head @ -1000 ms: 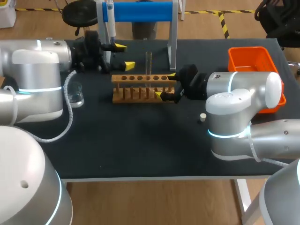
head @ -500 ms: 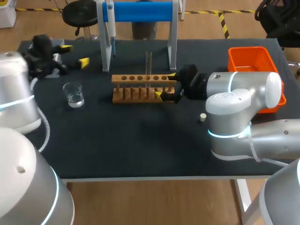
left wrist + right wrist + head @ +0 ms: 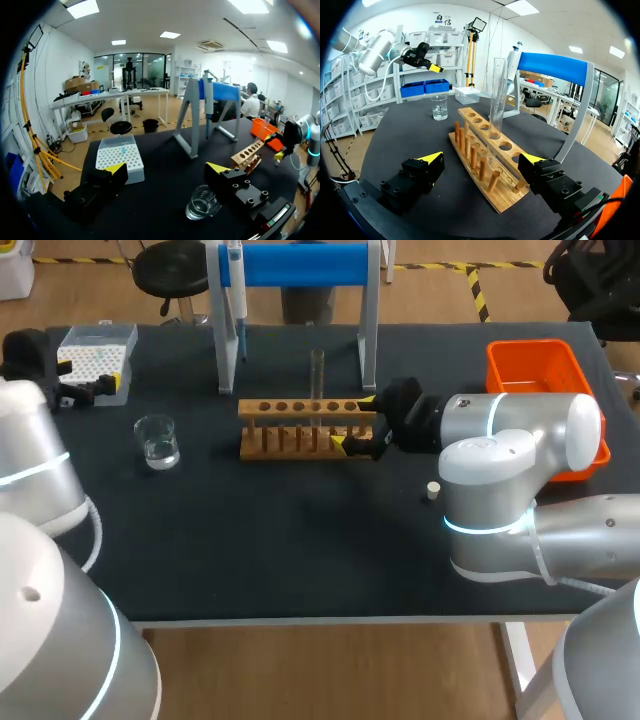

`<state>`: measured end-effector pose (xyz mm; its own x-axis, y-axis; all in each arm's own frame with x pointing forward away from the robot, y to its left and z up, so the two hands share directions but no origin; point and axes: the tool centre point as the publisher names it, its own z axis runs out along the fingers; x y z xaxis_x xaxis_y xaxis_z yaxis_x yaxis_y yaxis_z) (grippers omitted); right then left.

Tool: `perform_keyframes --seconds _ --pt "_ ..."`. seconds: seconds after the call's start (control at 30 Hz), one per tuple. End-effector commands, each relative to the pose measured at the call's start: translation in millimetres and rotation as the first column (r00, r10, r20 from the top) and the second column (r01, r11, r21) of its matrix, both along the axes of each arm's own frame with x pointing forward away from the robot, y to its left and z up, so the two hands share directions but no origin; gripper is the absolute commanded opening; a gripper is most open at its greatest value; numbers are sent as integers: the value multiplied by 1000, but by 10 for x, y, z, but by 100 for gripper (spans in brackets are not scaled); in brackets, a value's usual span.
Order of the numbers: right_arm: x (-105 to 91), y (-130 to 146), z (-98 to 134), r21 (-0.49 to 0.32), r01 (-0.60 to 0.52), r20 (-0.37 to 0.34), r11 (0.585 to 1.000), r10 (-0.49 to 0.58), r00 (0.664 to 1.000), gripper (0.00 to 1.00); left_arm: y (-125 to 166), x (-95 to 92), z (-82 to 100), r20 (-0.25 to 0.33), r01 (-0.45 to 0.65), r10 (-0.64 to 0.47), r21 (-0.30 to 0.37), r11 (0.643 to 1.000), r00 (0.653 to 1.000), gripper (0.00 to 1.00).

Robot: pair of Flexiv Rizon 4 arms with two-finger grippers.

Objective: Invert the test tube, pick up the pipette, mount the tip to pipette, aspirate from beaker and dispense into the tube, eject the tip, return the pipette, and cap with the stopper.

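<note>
Since the test tube (image 3: 317,373) stands upright in the wooden rack (image 3: 300,445), inversion appears done. R gripper (image 3: 483,158) released, fingers astride rack end, tube let go. L gripper (image 3: 166,168) spread, empty, near tip box (image 3: 97,355). Pipette (image 3: 236,285) hangs on stand, unpicked.

**Q:** Where is the test tube (image 3: 317,373)?

**A:** The clear test tube stands upright in a hole near the middle of the wooden rack (image 3: 300,436), mid-desk (image 3: 300,550).

**Q:** And the pipette (image 3: 236,282)?

**A:** It hangs upright on the left post of the blue-barred stand (image 3: 300,264) at the rear of the desk, just behind the rack.

**Q:** The rest?

**A:** A small glass beaker (image 3: 158,441) holding a little clear liquid sits upright, left of the rack. The clear tip box (image 3: 97,358) lies at the rear left corner. A small cream stopper (image 3: 433,491) rests alone, right of the rack and nearer the front.
</note>
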<state>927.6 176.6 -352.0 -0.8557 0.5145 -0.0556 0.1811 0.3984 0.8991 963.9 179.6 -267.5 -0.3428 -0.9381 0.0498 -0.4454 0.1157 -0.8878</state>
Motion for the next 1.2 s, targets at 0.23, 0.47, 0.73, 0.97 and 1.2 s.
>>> perform_keyframes --seconds 0.23,0.47,0.73,0.97,1.2 --pt "3 -9 9 -1 -4 -3 1000 4 1000 100 104 543 -244 -71 -145 153 103 984 986 100" --pt "3 -9 9 -1 -4 -3 1000 4 1000 100 240 730 -374 -69 -139 146 93 986 987 100" --pt "3 -9 9 -1 -4 -3 1000 4 1000 100 387 910 -482 -74 -117 124 92 989 989 100" --pt "3 -9 9 -1 -4 -3 1000 4 1000 100 491 1031 -554 -74 -118 125 85 989 989 100" --pt "3 -9 9 -1 -4 -3 1000 4 1000 100 537 1102 -616 -77 -127 133 78 989 988 100"
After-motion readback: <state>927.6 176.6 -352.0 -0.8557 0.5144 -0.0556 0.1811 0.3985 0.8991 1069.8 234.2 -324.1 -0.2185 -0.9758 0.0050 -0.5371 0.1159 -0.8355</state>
